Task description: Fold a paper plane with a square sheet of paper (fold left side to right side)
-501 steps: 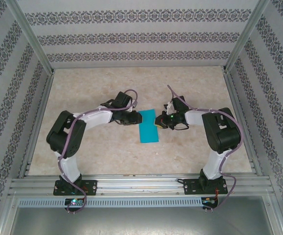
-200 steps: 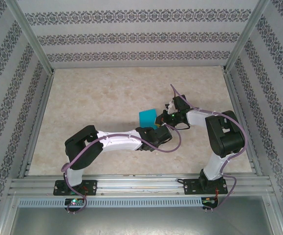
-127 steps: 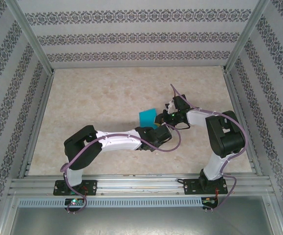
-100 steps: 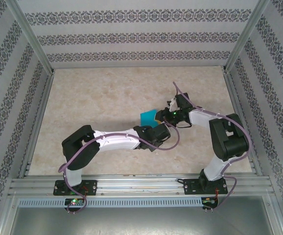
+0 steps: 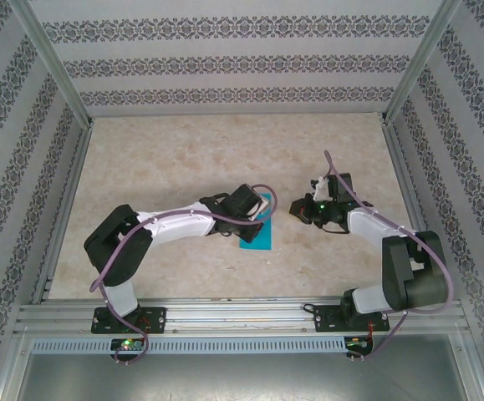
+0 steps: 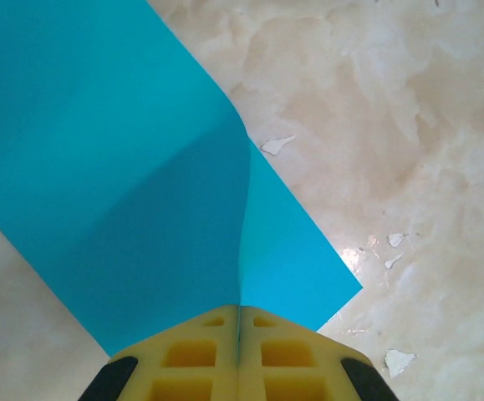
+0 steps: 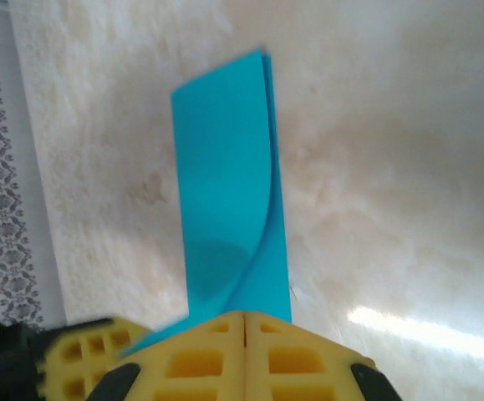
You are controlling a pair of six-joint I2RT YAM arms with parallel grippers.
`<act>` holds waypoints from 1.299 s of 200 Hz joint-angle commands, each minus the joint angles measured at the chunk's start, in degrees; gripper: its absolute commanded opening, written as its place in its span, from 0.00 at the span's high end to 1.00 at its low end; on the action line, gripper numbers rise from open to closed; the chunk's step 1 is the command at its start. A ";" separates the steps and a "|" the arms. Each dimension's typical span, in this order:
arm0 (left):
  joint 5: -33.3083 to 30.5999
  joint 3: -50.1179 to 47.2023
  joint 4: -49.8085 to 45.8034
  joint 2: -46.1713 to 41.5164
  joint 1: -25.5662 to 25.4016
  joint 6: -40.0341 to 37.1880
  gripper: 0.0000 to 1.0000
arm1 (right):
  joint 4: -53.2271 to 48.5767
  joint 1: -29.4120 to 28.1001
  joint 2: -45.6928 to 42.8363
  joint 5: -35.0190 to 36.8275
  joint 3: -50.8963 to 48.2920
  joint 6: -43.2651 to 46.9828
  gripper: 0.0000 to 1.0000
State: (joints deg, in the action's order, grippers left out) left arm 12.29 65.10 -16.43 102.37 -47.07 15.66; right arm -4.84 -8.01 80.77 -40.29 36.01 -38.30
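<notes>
We see a turquoise-blue square sheet of thin paper, folded into a narrow strip, lying on the middle of the beige marbled table. The left gripper, fingers pressed together, seems to pinch a lifted flap, probably to carry it rightward. The right gripper, closed and empty, sits clear, near the sheet's right.

Counter | sheet of paper lies near centre | left pincer toward its near end | right pincer apart, to right
</notes>
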 commanded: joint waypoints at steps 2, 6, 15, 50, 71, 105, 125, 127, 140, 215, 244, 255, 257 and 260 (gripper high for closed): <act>10.47 -1.59 4.53 -1.24 2.73 5.87 1.00 | 2.28 -3.23 -2.17 -1.07 -3.31 0.50 1.00; 11.04 -1.76 4.75 -1.15 3.05 6.31 1.00 | 2.72 -4.05 -2.28 -0.86 -3.88 0.16 1.00; 11.80 -2.19 5.18 -1.04 3.51 6.97 1.00 | 3.99 -6.03 -2.42 -0.16 -5.14 -0.86 1.00; 13.42 -2.67 5.18 -0.24 4.78 8.18 1.00 | 10.53 -13.39 -1.07 2.23 -8.81 -5.28 1.00; 13.93 -2.55 4.67 0.18 5.19 8.32 1.00 | 10.96 -16.46 0.95 3.81 -8.51 -5.70 1.00; 14.03 -2.71 4.12 0.36 5.66 8.22 1.00 | 11.87 -19.47 3.71 4.88 -7.61 -6.28 1.00; 13.83 -2.90 4.03 0.36 5.76 8.18 1.00 | 11.70 -19.92 4.60 5.75 -7.38 -6.26 1.00; 13.86 -2.95 4.01 0.33 5.74 8.19 1.00 | 11.70 -19.93 4.73 5.75 -7.32 -6.21 1.00; 14.06 -3.05 4.01 0.46 5.85 7.97 1.00 | 10.95 -20.10 5.52 6.10 -7.01 -5.92 1.00; 16.24 -4.05 4.12 0.66 7.49 7.13 1.00 | 4.83 -20.20 6.68 9.99 -6.74 -3.17 1.00; 17.29 -4.67 4.82 0.73 8.21 6.73 1.00 | 1.71 -20.00 7.03 10.66 -5.98 -1.24 1.00; 17.67 -4.79 4.91 0.71 8.47 6.25 1.00 | 0.54 -19.86 7.21 10.85 -5.49 -0.45 1.00; 17.81 -4.74 4.98 0.72 8.53 6.24 1.00 | 0.36 -19.79 7.27 10.85 -5.44 -0.34 1.00; 18.03 -4.81 5.06 0.73 8.57 6.15 1.00 | 0.22 -19.66 7.29 10.85 -5.28 -0.17 1.00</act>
State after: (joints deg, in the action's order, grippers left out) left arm 28.32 61.17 -12.97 102.39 -39.57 22.96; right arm 1.37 -27.64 86.85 -32.86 29.80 -41.56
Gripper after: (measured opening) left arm 0.057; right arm 0.057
